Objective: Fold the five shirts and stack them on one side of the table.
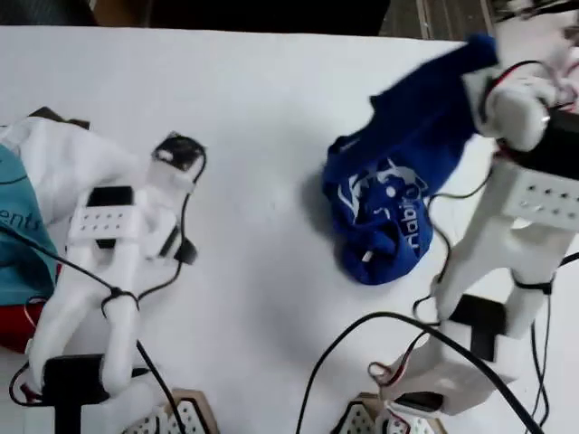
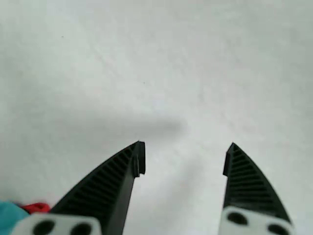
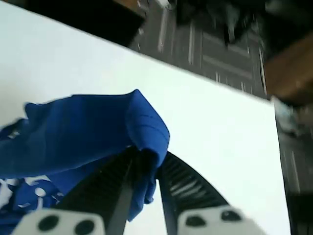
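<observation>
A blue shirt (image 1: 398, 190) with white print lies bunched right of the table's middle, one end lifted toward the far right. My right gripper (image 3: 145, 159) is shut on that raised blue shirt (image 3: 98, 127), pinching a fold of cloth between its black fingers; in the high view the right gripper (image 1: 481, 63) is at the far right edge. My left gripper (image 2: 185, 152) is open over bare white table, nothing between its fingers. In the high view the left gripper (image 1: 177, 152) is at the left. A stack of shirts, white (image 1: 63, 163), teal (image 1: 18, 226) and red (image 1: 14, 330), lies at the left edge.
The white table (image 1: 262, 99) is bare between the two arms and along the far side. Black cables (image 1: 362, 334) loop over the near edge by the arm bases. Dark floor (image 3: 220, 44) shows past the table's far edge.
</observation>
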`<state>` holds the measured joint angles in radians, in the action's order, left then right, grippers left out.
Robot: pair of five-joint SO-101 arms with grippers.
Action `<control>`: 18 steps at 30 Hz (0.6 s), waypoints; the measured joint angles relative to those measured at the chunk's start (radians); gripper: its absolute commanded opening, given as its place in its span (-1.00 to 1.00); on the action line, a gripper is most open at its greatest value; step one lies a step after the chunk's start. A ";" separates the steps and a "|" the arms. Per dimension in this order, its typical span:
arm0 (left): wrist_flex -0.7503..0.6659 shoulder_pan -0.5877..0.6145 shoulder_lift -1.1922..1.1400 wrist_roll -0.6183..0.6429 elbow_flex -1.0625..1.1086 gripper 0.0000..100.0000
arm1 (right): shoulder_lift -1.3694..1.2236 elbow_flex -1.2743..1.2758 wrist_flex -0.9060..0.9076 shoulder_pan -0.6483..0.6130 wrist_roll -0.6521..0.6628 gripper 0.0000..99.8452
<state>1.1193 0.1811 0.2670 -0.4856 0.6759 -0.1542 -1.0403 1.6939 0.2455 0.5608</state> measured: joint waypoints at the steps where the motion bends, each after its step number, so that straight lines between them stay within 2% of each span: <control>1: -0.003 -0.006 0.000 0.000 0.000 -0.44 | -0.017 0.000 0.005 0.034 0.000 -0.96; 4: -0.003 -0.023 0.000 0.002 0.000 -0.44 | -0.048 0.020 0.008 0.127 0.000 -0.96; 7: -0.003 -0.095 0.000 0.002 -0.006 -0.44 | -0.058 0.052 0.008 0.193 0.000 -0.96; 11: -0.034 -0.272 0.000 0.043 -0.080 -0.44 | -0.058 0.071 0.008 0.244 0.000 -0.96; 15: -0.135 -0.466 0.000 0.132 -0.104 -0.44 | -0.058 0.101 0.008 0.292 0.000 -0.96; 18: -0.201 -0.592 -0.055 0.149 -0.129 -0.43 | -0.058 0.118 0.008 0.331 0.000 -0.96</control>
<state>0.9183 -0.4112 0.2117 -0.3368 0.5470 -0.2125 -0.9221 1.7016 0.5769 0.5608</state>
